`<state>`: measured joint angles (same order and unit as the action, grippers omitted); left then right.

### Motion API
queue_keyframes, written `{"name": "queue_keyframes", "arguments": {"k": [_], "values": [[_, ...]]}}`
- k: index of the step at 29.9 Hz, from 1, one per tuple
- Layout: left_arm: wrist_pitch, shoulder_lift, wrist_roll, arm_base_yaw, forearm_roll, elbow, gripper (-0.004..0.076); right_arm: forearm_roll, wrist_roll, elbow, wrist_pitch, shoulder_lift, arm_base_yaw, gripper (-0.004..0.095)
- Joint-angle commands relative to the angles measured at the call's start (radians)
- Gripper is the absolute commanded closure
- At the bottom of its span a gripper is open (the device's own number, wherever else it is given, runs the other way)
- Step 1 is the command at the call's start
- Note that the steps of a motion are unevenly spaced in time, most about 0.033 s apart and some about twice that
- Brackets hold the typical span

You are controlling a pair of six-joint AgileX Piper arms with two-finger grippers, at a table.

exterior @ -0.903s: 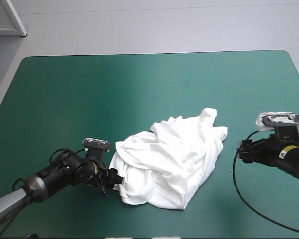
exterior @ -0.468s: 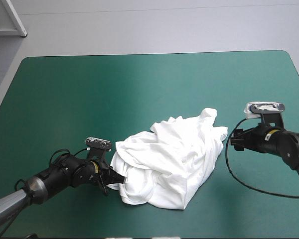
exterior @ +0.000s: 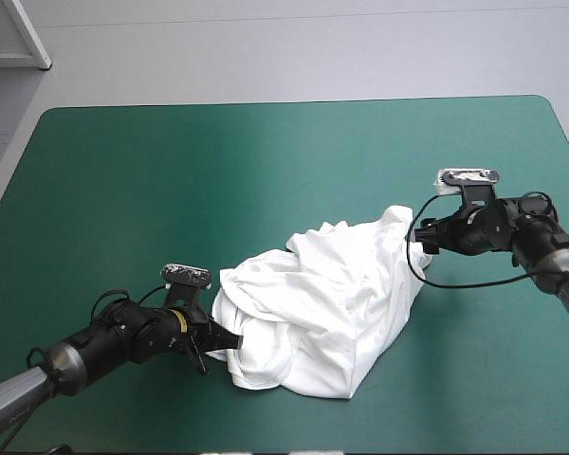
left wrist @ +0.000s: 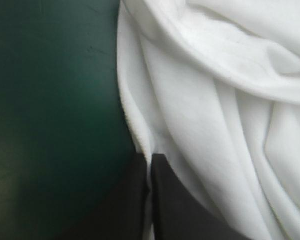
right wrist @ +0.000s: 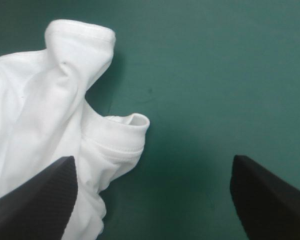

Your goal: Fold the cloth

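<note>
The white T-shirt (exterior: 322,303) lies crumpled on the teal-green counter (exterior: 152,190). The left hand (exterior: 226,343) pinches its edge — almost closed. The right hand (exterior: 420,243) gapes wide beside it — holding nothing.

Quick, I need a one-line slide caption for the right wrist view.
Right tool open at the hemmed edge of the crumpled T-shirt on the teal-green cover.

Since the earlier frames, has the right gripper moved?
Yes. The right gripper has come in from near the right edge of the table toward the T-shirt. It is open and now sits at the heap's right side.
</note>
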<state>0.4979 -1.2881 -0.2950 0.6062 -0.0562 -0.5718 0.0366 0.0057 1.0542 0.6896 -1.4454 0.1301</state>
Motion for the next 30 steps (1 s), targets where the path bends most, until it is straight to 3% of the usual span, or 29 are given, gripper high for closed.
{"name": "queue_keyframes", "arguments": {"k": [1, 7, 12, 16, 19, 21, 25, 30], "values": [[0.107, -0.001, -0.014, 0.008, -0.047, 0.031, 0.0734, 0.022, -0.006, 0.035, -0.066, -0.046, 0.002, 0.0196], [0.112, 0.034, -0.018, 0.008, -0.047, 0.031, 0.0734, 0.078, -0.011, 0.035, -0.140, -0.159, 0.002, 0.0249], [0.129, 0.049, -0.022, 0.008, -0.047, 0.031, 0.0734, 0.187, -0.083, 0.035, -0.135, -0.205, 0.002, 0.0288], [0.129, 0.062, -0.027, 0.008, -0.052, 0.031, 0.0734, 0.307, -0.162, 0.032, -0.126, -0.215, 0.002, 0.0515], [0.127, 0.077, -0.044, 0.008, -0.048, 0.031, 0.0734, 0.356, -0.196, 0.032, -0.129, -0.215, 0.002, 0.0775], [0.138, 0.094, -0.038, 0.008, -0.042, 0.019, 0.0734, 0.356, -0.196, 0.033, -0.135, -0.201, 0.002, 0.0923], [0.232, 0.156, -0.045, 0.008, 0.026, -0.080, 0.0734, 0.285, -0.179, 0.049, -0.133, -0.121, -0.001, 0.0919], [0.463, 0.245, -0.076, 0.008, 0.230, -0.335, 0.0734, 0.072, -0.006, 0.132, -0.068, 0.036, -0.001, 0.0920]]}}
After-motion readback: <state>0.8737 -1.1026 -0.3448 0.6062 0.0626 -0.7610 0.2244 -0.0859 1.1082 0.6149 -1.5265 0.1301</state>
